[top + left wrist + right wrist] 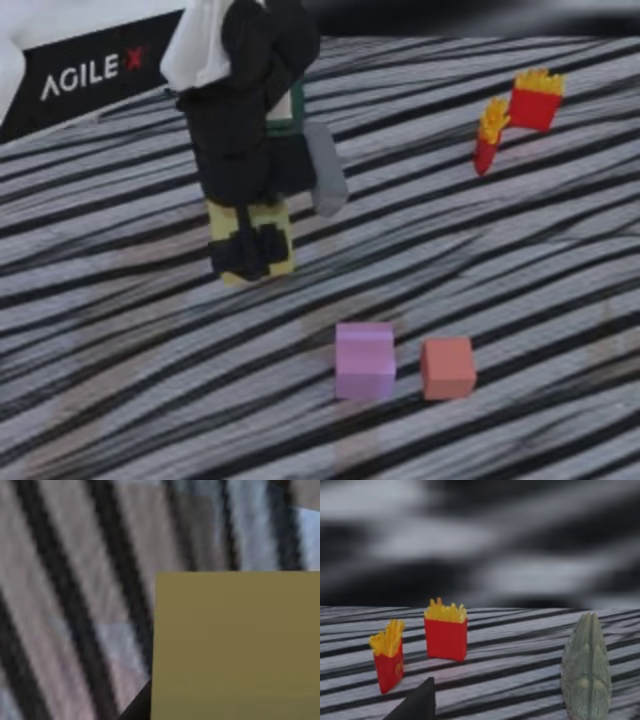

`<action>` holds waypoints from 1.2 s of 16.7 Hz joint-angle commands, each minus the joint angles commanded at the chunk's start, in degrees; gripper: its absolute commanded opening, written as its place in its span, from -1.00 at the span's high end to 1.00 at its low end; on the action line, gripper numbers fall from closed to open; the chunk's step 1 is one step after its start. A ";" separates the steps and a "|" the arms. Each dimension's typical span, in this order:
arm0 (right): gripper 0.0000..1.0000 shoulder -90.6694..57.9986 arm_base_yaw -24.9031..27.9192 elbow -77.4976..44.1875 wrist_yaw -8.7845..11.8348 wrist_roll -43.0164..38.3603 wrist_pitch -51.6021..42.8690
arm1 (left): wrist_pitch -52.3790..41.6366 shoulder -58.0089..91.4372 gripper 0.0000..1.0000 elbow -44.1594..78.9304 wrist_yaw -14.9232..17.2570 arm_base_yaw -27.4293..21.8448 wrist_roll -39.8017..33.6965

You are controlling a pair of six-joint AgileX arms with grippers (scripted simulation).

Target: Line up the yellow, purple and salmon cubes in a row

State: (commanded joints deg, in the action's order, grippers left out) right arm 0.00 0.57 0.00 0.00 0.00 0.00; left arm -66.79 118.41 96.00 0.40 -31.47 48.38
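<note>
Purple cube [364, 360] and salmon cube [447, 367] already side by side (near edge); yellow cube [250, 240] apparently clenched by left gripper [250, 250], unplaced; right pincer state impossible to tell.

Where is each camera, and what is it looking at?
Top view: above the table, looking down; shows the left arm's claw over the yellow cube.
Left wrist view: on the left arm, close above the yellow cube, also in the top view.
Right wrist view: low on the right arm, facing the fries cartons; a dark claw tip shows.
</note>
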 joint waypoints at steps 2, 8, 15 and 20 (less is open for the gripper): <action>-1.00 0.00 0.00 0.00 0.00 0.00 0.00 | 1.16 -4.88 1.00 -6.25 -0.05 -1.40 1.51; -1.00 0.00 0.00 0.00 0.00 0.00 0.00 | 3.54 -15.92 1.00 -20.02 -0.18 -4.95 5.40; -1.00 0.00 0.00 0.00 0.00 0.00 0.00 | 5.60 -15.40 1.00 -21.44 -0.18 -4.78 5.45; -1.00 0.00 0.00 0.00 0.00 0.00 0.00 | 14.50 -12.16 1.00 -27.01 -0.17 -5.19 5.40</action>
State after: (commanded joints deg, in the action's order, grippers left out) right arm 0.00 0.57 0.00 0.00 0.00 0.00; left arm -52.29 106.26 68.99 0.23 -36.66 53.77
